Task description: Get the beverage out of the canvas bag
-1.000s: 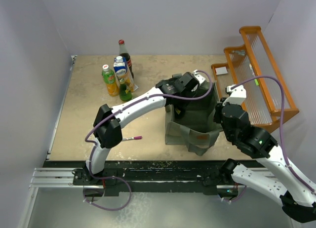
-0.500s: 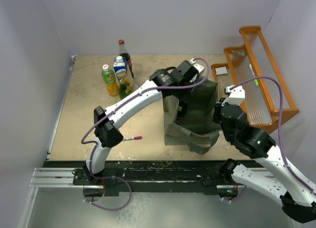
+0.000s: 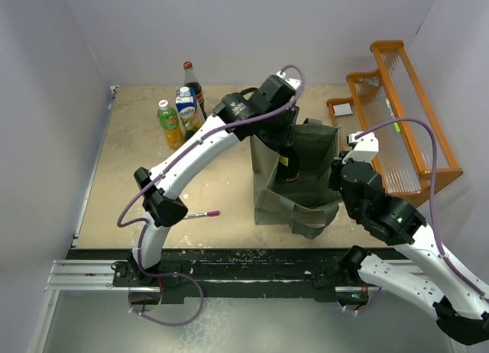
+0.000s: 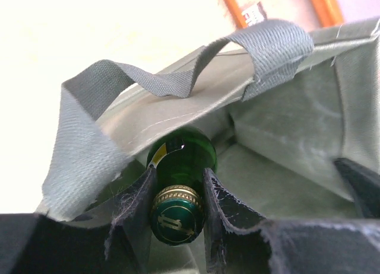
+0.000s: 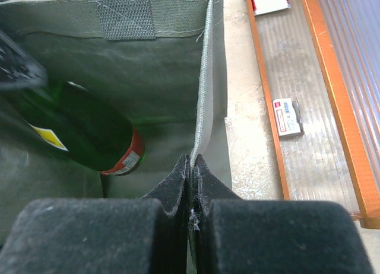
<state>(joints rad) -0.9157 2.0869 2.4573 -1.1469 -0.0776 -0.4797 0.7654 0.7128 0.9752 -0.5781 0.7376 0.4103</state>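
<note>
Left claw is clamped on the capped neck of the green bottle, which is tilted inside the canvas bag. A bag handle arches over it. Right claw is pinched together on the bag's side wall. An orange rack stands beside the bag, and a cluster of drinks stands well apart on the counter.

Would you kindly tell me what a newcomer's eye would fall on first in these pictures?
The left end effector, reaching into the grey-green canvas bag at mid-table, is shut on the neck of a green glass bottle with a gold-banded green cap. The right end effector pinches the bag's rim on its right side, and a bright orange wooden rack stands to the bag's right.
</note>
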